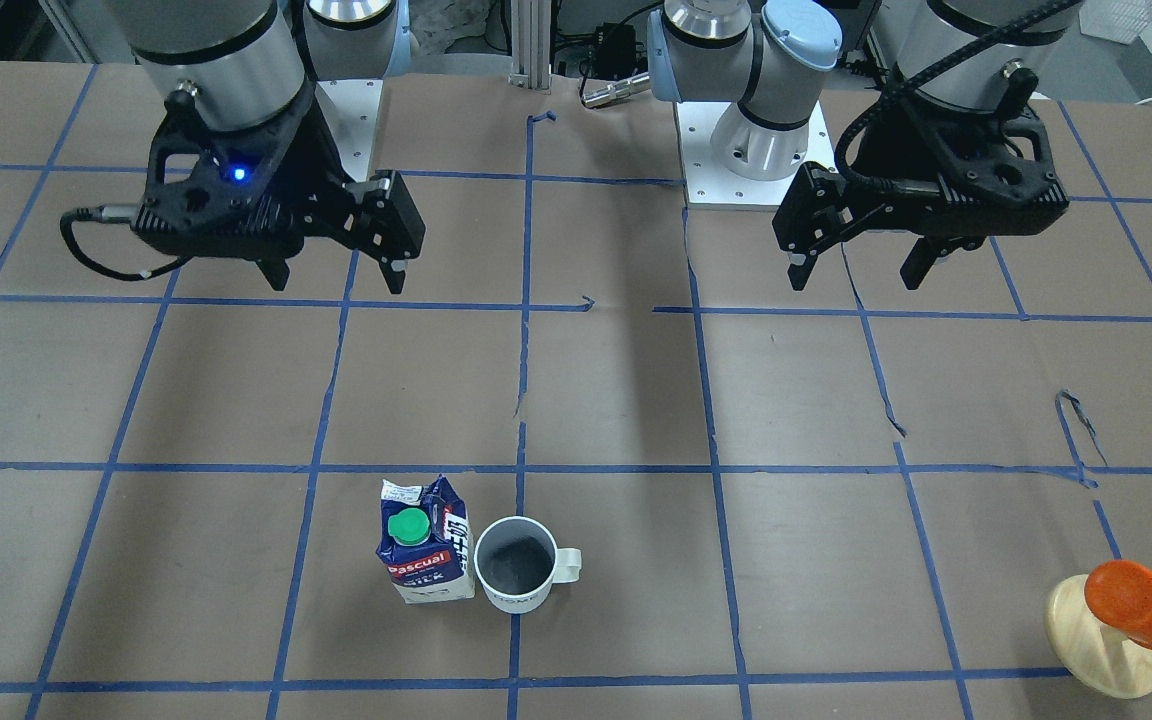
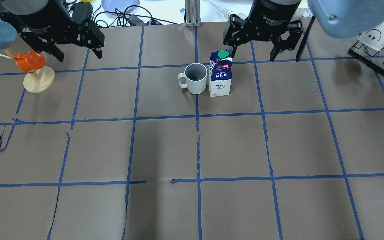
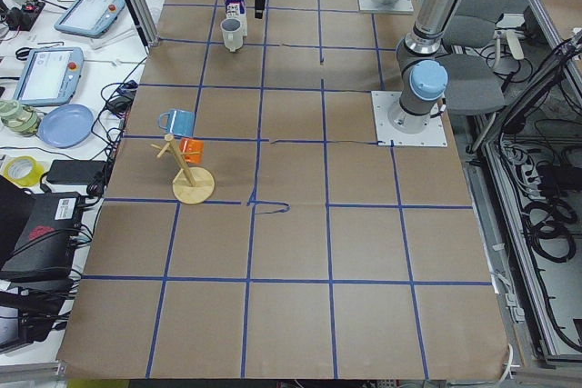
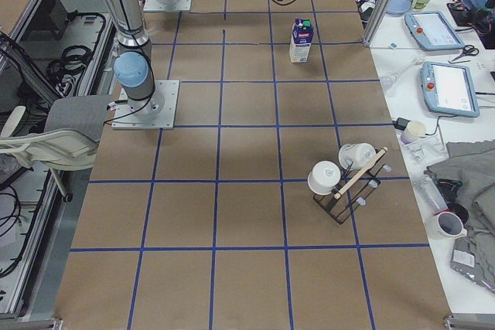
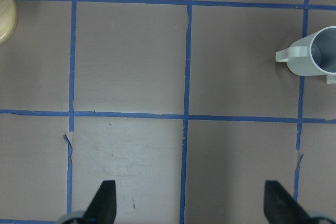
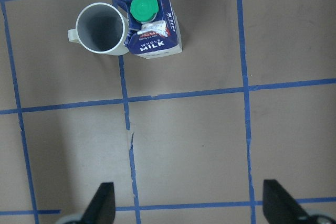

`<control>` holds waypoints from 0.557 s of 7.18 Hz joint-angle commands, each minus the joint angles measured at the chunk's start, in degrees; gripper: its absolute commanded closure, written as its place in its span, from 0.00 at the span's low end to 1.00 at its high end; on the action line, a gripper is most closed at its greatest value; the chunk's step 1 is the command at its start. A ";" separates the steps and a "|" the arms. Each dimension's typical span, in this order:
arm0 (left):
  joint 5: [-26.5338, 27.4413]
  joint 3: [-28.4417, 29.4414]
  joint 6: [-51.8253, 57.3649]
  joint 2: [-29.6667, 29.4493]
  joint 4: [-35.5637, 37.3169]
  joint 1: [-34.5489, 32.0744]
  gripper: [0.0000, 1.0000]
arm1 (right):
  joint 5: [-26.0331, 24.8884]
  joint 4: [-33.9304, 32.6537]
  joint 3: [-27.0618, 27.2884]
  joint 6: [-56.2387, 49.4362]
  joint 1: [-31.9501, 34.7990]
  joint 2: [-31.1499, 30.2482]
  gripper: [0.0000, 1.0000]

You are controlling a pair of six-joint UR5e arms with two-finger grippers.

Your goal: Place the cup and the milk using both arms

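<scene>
The white cup [image 2: 196,78] stands upright with its handle pointing away from the milk. The blue and white milk carton [image 2: 220,75] with a green cap stands touching it. Both show in the front view, cup [image 1: 516,565] and milk [image 1: 423,540], and in the right wrist view, cup [image 6: 101,29] and milk [image 6: 155,30]. My right gripper [image 2: 253,56] is open and empty, in the air high above the table. My left gripper [image 2: 78,55] is open and empty, in the air far to the cup's handle side. The left wrist view shows the cup [image 5: 315,53] at its right edge.
An orange cup on a pale wooden stand [image 2: 33,71] sits off to the side of my left gripper. A black rack with white mugs [image 2: 378,50] stands at the table's right end. Blue tape lines grid the brown paper table cover [image 2: 192,150].
</scene>
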 commanded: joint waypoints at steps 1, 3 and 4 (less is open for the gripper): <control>-0.12 0.02 0.00 0.00 0.00 0.00 0.00 | -3.86 -2.37 7.32 -1.85 -0.22 -5.20 0.00; -0.12 0.02 0.09 0.09 0.00 0.00 0.00 | -7.28 -2.63 6.03 -2.91 -0.49 -5.03 0.00; -0.12 0.02 0.09 0.09 0.00 0.00 0.00 | -6.77 -0.63 3.76 -2.83 -0.58 -4.16 0.00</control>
